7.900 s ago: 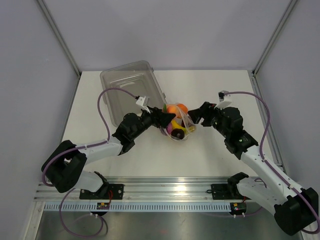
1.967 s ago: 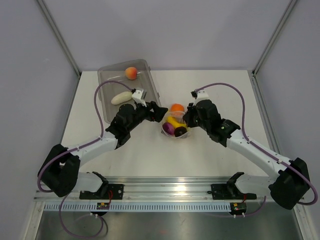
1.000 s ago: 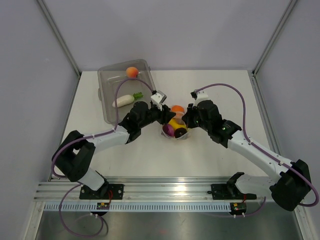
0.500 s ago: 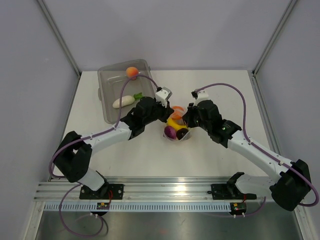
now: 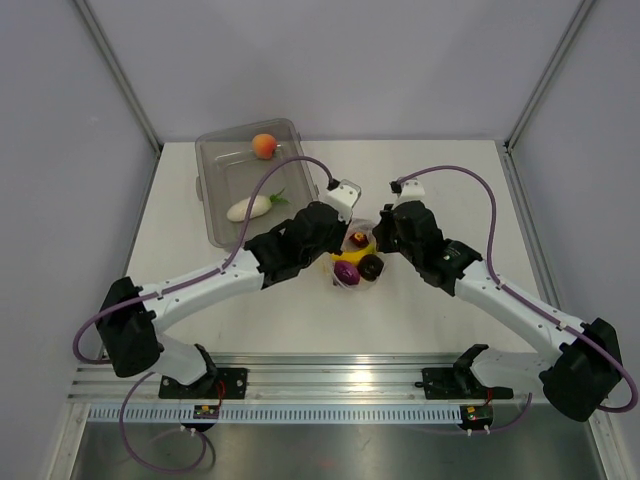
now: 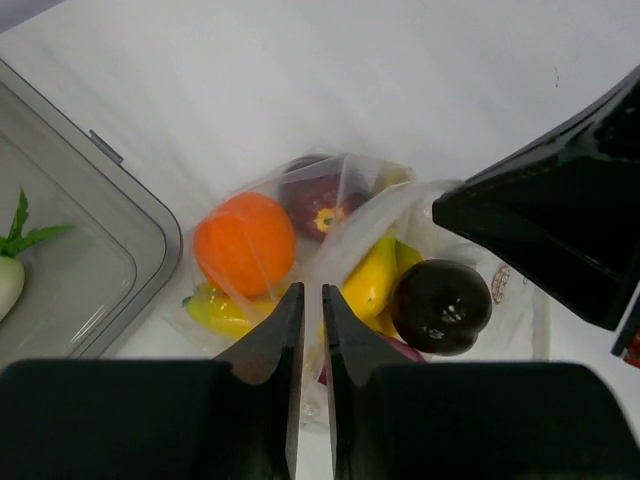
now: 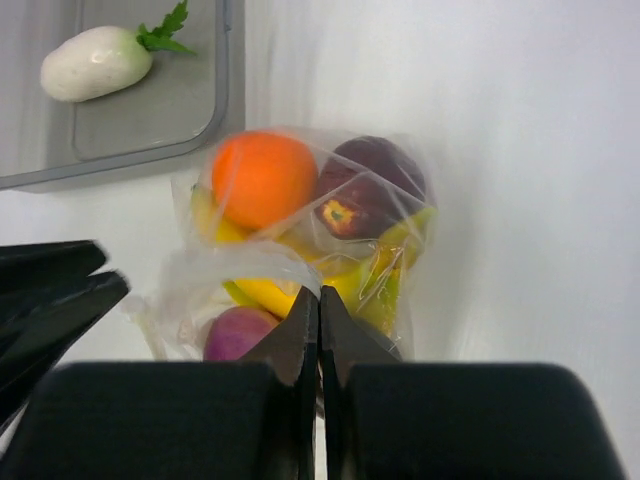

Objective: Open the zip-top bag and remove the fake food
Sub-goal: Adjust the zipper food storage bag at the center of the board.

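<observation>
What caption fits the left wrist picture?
Left pincer slightly open over the zip-top bag of fake food, grey tub beside it.

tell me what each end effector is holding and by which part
The right end effector holds the zip-top bag by the film rim at its mouth; the left end effector holds nothing.
</observation>
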Action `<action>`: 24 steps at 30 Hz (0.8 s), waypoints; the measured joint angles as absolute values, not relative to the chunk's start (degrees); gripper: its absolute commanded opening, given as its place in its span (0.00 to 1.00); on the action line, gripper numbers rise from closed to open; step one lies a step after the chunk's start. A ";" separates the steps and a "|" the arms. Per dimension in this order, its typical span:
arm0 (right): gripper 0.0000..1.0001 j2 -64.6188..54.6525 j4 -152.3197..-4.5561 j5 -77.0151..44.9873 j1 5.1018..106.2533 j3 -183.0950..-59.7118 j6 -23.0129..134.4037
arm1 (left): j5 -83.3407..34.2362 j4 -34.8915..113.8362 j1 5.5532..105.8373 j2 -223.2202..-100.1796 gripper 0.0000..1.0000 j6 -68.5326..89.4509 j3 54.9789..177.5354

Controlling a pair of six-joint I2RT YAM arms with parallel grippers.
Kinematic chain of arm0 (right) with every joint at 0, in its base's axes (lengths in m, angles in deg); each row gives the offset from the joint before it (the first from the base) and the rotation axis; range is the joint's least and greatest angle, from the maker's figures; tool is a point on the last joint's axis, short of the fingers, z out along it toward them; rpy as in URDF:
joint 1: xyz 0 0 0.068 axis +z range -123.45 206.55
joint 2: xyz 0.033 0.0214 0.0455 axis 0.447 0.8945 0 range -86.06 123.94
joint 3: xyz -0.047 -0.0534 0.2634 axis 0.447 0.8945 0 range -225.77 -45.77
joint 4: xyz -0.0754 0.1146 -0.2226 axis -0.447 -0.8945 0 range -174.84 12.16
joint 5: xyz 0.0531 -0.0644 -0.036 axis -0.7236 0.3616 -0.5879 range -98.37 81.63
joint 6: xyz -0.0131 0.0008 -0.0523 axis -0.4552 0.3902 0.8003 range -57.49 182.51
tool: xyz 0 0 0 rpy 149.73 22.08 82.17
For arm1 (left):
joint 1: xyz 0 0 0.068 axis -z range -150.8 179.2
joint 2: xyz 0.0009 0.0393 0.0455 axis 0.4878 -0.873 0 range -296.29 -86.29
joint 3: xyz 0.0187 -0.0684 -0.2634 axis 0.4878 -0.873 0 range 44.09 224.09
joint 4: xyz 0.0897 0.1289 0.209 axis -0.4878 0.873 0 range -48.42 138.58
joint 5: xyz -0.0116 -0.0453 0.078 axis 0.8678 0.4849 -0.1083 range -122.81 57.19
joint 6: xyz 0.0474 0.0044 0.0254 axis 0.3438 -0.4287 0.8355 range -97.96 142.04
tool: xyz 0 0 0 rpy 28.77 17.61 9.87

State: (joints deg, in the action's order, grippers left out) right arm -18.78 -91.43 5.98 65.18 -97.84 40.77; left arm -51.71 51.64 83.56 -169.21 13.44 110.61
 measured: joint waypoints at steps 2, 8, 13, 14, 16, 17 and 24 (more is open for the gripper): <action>0.00 -18.84 -92.02 7.42 65.23 -97.84 40.23 | -52.82 52.91 84.24 -168.07 0.36 13.31 110.72; 0.00 -19.21 -93.26 10.96 65.23 -97.84 39.24 | -55.10 53.54 84.09 -164.36 0.45 13.98 110.63; 0.00 -19.48 -93.83 13.82 65.23 -97.84 38.65 | -54.70 52.45 83.98 -163.48 0.53 16.06 109.06; 0.00 -19.48 -94.03 14.76 65.23 -97.84 38.46 | -54.03 52.69 83.94 -163.50 0.54 16.50 108.73; 0.00 -19.45 -94.36 16.38 65.23 -97.84 38.06 | -52.56 53.30 83.83 -163.63 0.60 17.53 108.60; 0.00 -19.45 -94.49 16.99 65.23 -97.84 37.91 | -51.97 53.61 83.83 -163.72 0.63 17.92 108.58; 0.00 -19.30 -95.38 20.53 65.23 -97.87 36.73 | -48.36 53.85 83.83 -164.95 0.65 22.20 105.93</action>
State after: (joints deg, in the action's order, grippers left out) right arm -19.30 -95.38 20.53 65.23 -97.87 36.73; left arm -48.36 53.85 83.83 -164.95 22.20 105.93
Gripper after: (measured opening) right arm 0.010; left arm 0.636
